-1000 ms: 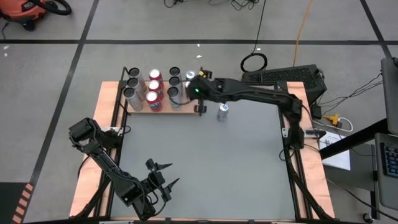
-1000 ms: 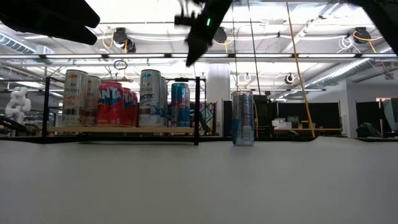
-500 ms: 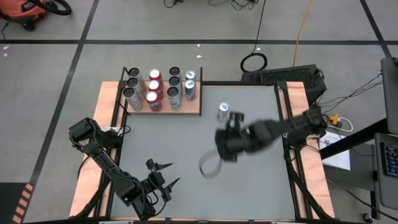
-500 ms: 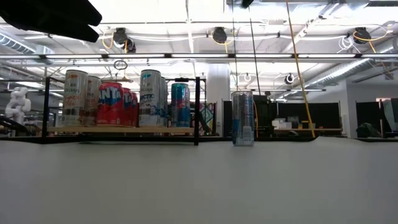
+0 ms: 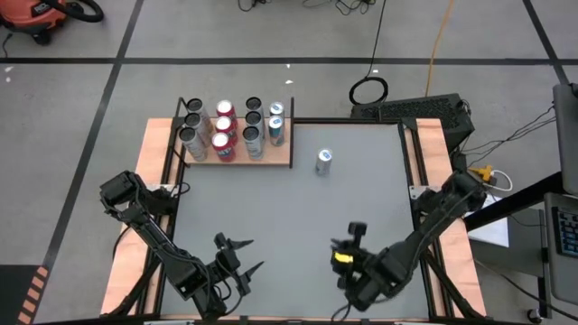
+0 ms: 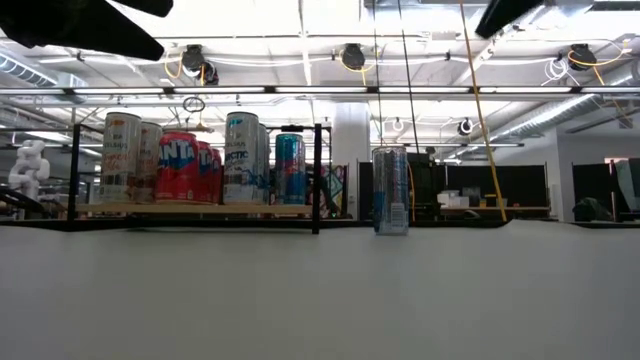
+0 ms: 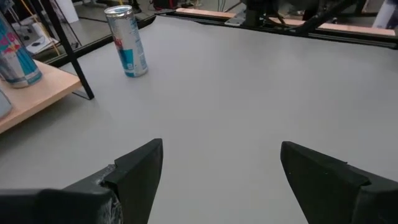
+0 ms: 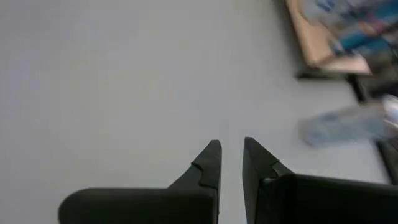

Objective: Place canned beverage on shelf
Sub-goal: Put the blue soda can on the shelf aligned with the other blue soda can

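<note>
While both arms hang back at the near edge, we see the grey table [image 5: 298, 226] largely bare, with the shelf [image 5: 237, 155] sitting at its far left corner. On that wooden board we count several cans [image 5: 224, 128] standing upright in rows, red ones among silver and blue. One lone can [image 5: 324, 161] stands upright on the tabletop just beside the shelf's right end, apart from it and not on the board; in the low view it sits right of the shelf's black post. Our left gripper [image 5: 237, 260] hovers over the near left part of the table with its fingers [image 7: 140, 168] spread wide and nothing between them. Our right gripper [image 5: 357, 236] is over the near right part, well apart from the can, its fingers [image 8: 211, 158] pinched nearly together on nothing.
</note>
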`<state>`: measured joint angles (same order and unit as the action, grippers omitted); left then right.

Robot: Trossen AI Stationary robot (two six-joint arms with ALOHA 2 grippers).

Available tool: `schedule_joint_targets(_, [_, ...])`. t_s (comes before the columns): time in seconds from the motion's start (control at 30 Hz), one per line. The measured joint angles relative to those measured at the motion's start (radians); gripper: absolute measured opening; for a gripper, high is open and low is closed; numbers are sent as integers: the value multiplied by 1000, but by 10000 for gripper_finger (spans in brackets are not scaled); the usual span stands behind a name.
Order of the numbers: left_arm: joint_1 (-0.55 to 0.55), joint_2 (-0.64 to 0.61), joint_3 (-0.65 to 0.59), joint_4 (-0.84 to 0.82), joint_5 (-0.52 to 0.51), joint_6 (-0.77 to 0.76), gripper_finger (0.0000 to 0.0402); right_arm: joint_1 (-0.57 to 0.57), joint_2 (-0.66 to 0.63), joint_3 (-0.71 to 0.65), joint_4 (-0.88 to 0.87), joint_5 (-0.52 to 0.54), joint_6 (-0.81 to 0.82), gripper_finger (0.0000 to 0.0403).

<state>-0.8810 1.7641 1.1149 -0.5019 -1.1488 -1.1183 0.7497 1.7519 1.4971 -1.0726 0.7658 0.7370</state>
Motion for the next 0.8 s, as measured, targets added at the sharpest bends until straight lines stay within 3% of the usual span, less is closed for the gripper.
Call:
schedule_joint_targets(0.23, [0, 0, 0, 64, 0, -1, 317, 52, 0, -285, 634, 192, -239, 4])
schedule_joint_targets(0.53, [28, 0, 0, 77, 0, 31, 317, 37, 0, -610, 1128, 292, -227, 4])
schedule_joint_targets(0.7, [82, 0, 0, 119, 22, 61, 317, 7, -7, -715, 1220, 337, -242, 4])
schedule_joint_targets(0.8, [130, 0, 0, 173, 83, 158, 317, -55, -56, -735, 1199, 270, -247, 4])
